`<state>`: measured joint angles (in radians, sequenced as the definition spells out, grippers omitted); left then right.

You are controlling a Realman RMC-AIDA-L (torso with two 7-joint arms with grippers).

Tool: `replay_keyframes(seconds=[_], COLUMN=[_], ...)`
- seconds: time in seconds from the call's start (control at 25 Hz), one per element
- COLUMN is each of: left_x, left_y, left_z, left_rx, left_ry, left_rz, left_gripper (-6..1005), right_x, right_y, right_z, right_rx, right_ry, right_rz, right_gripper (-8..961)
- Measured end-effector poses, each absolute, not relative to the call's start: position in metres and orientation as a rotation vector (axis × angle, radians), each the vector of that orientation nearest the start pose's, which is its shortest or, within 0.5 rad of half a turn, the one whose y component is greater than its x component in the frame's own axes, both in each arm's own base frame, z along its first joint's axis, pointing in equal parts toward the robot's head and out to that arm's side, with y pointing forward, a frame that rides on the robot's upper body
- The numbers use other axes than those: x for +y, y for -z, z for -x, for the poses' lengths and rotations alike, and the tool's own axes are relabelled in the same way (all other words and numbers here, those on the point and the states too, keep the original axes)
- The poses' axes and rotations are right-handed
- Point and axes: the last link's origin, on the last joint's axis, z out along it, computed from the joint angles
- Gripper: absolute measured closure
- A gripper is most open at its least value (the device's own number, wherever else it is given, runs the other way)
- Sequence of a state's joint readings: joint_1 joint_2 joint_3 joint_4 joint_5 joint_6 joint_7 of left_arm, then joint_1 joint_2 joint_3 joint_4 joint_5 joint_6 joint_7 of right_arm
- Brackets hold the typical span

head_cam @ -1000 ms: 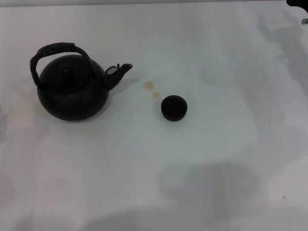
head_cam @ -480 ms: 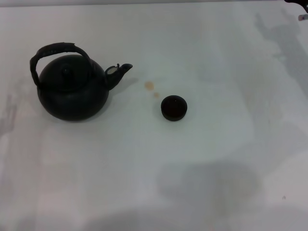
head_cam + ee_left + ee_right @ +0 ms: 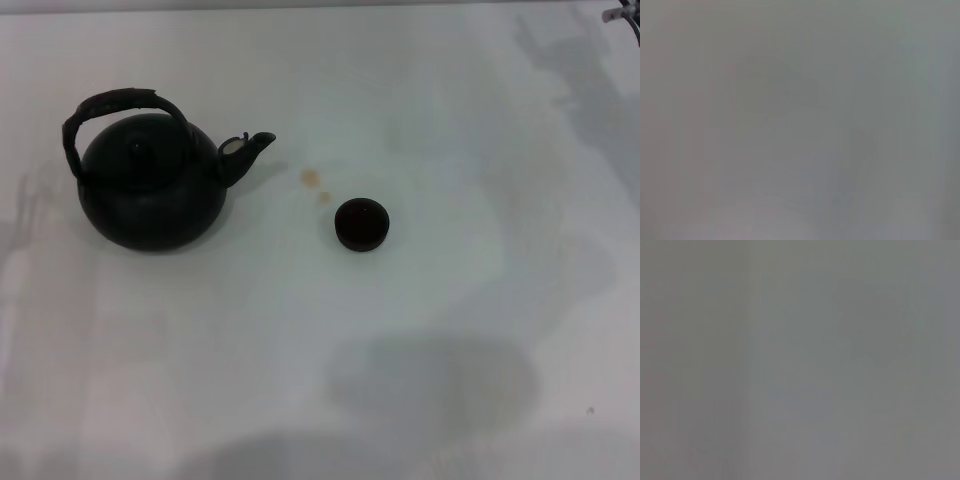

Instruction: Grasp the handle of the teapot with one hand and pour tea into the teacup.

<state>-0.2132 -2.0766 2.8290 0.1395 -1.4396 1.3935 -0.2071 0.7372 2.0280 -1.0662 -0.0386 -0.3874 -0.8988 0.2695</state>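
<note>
The right pincer [image 3: 622, 14] barely shows at the worktop's [image 3: 420, 330] far right corner; its opening cannot be told. Well apart, toward the robot's left, stand the tiny round dark teacup [image 3: 361, 224] and the round matte black teapot [image 3: 152, 190], its rough-wrapped arched handle [image 3: 112, 104] free.

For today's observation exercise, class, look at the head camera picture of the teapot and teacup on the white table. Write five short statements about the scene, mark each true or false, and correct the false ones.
1. The teapot stands upright on the table. True.
2. The spout points away from the teacup. False: it points toward the teacup's side.
3. A gripper is closed on the handle. False: nothing touches the handle; only a small piece of the right arm shows at the far right corner.
4. Two small brownish spots lie on the table between spout and teacup. True.
5. The teacup lies tipped on its side. False: it sits upright, apart from the teapot.
</note>
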Motion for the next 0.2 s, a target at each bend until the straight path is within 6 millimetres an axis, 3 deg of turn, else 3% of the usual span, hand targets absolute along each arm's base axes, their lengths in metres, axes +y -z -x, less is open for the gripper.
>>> replay_keyframes(seconds=[0.2], left_x=[0.2476], left_y=[-0.0046], left_z=[0.3821], left_rx=[-0.637], left_ry=[0.677], left_rz=[1.417], left_gripper=[336], right_x=[0.433], right_y=[-0.0161], right_z=[-0.2854], right_rx=[0.496], right_ry=[-0.59], right_rz=[1.703], right_gripper=[102])
